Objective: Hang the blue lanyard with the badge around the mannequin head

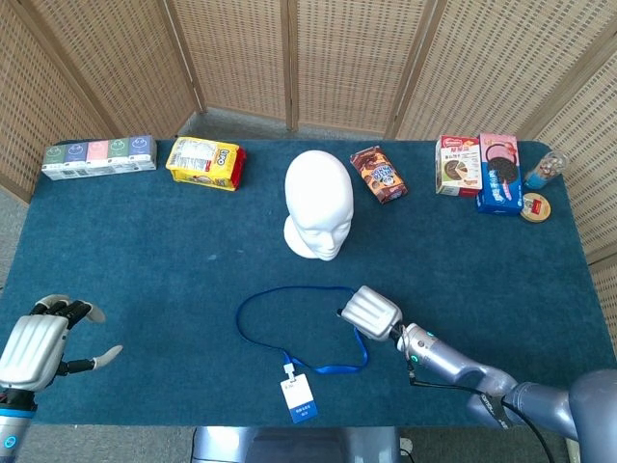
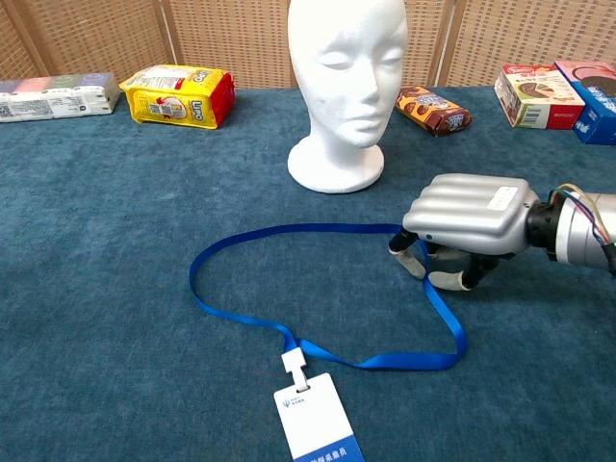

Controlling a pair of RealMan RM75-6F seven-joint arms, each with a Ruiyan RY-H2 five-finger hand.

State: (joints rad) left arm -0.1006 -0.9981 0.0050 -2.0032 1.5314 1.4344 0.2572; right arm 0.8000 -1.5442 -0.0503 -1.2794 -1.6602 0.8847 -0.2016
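Note:
The white mannequin head [image 1: 318, 207] [image 2: 346, 77] stands upright at the table's middle back. In front of it the blue lanyard [image 1: 253, 330] [image 2: 289, 231] lies flat as a loop, its white badge [image 1: 299, 397] [image 2: 318, 423] at the near edge. My right hand [image 1: 371, 312] [image 2: 467, 217] hovers palm down over the loop's right side. Its curled fingertips [image 2: 448, 280] stand on either side of the strap, which still lies on the cloth. My left hand [image 1: 34, 347] is raised over the near left corner with fingers spread and holds nothing.
Along the back edge sit a row of small boxes [image 1: 98, 157], a yellow snack bag [image 1: 202, 162] [image 2: 178, 94], a brown cookie pack [image 1: 378, 174] [image 2: 433, 108], two snack boxes [image 1: 460, 164] [image 1: 499, 172] and a small jar [image 1: 545, 171]. Wicker screens [image 1: 289, 58] stand behind the blue table [image 1: 145, 251].

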